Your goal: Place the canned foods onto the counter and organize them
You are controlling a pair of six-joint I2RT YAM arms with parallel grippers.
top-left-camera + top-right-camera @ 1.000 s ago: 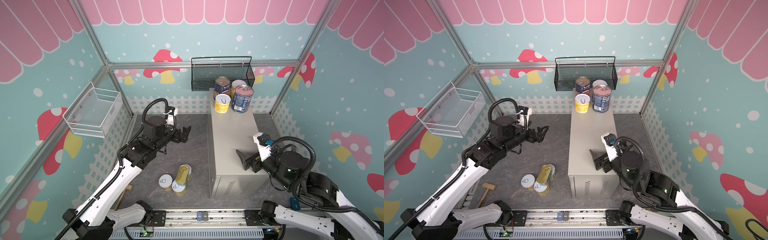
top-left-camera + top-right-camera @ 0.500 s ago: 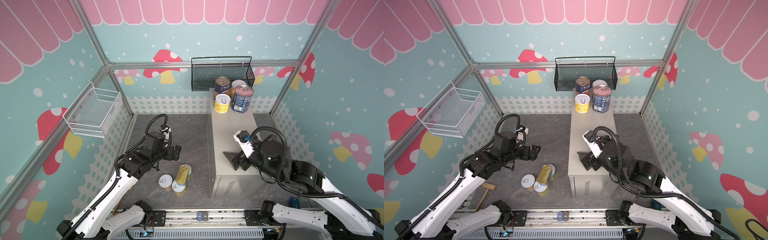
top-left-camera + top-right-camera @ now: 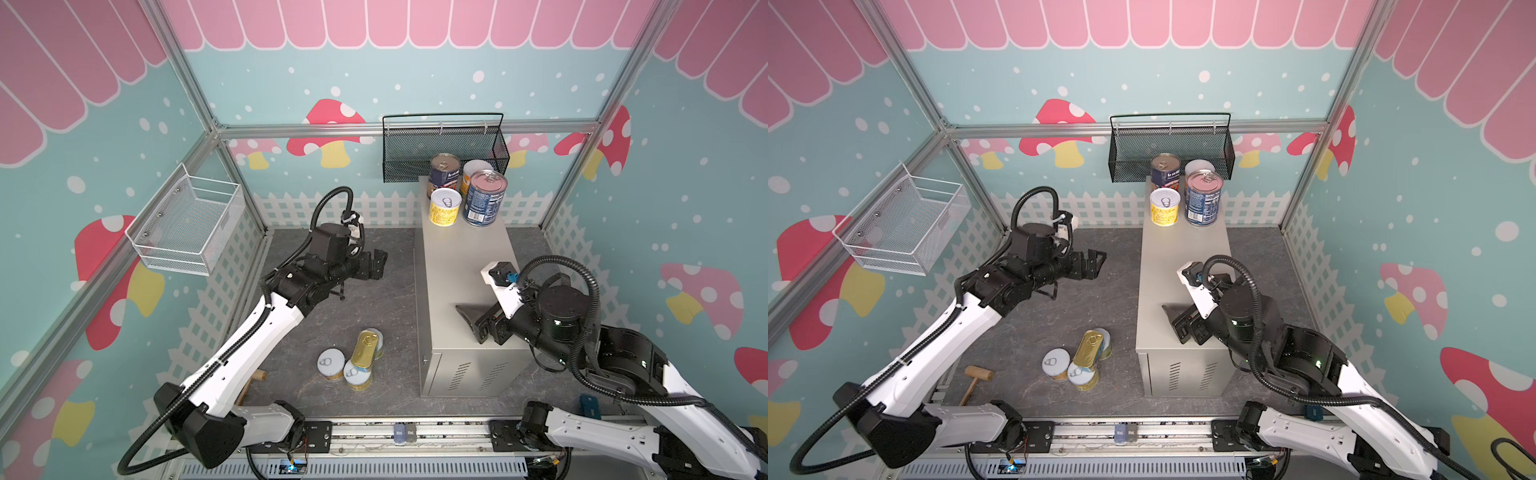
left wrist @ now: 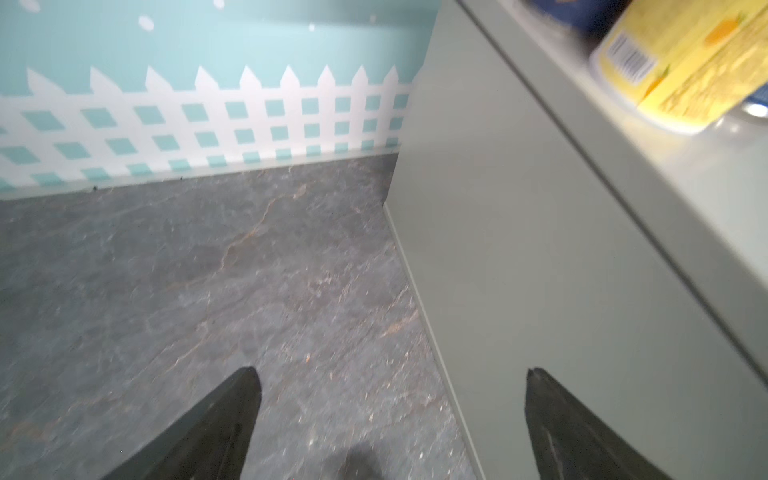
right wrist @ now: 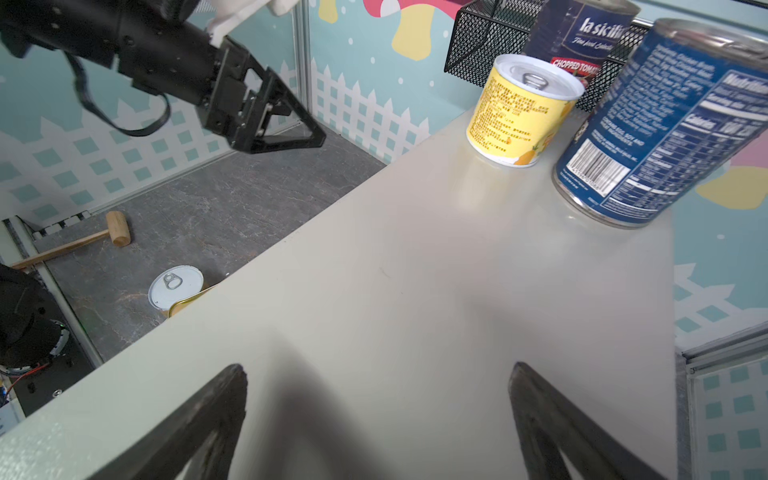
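Left gripper (image 3: 380, 264) and right gripper (image 3: 467, 320) both spread wide, nothing between the fingers; tins split between the tall beige-grey metal cabinet counter (image 3: 461, 266) and the dark grey stone-look floor (image 3: 374, 303).
Far end of the counter top, by the black mesh wall basket (image 3: 419, 145): one tall dark-blue-labelled can (image 3: 484, 201) upright in front, and a second tall dark-blue-labelled can (image 3: 444, 174) behind and to its left. A short yellow-labelled can with a white pull-tab lid (image 3: 445, 208) is just beside the front blue one, and another short yellow-labelled can (image 3: 477, 167) is mostly hidden behind. On the floor, left of the counter's near end, are three clustered short yellow-labelled cans (image 3: 331, 365) (image 3: 357, 377) (image 3: 377, 337). A flat rectangular gold tin (image 3: 365, 349) lies across two of them. The left gripper hangs over the floor near the counter's left side, apart from it. The right gripper is over the bare near part of the top, well apart from the cans.
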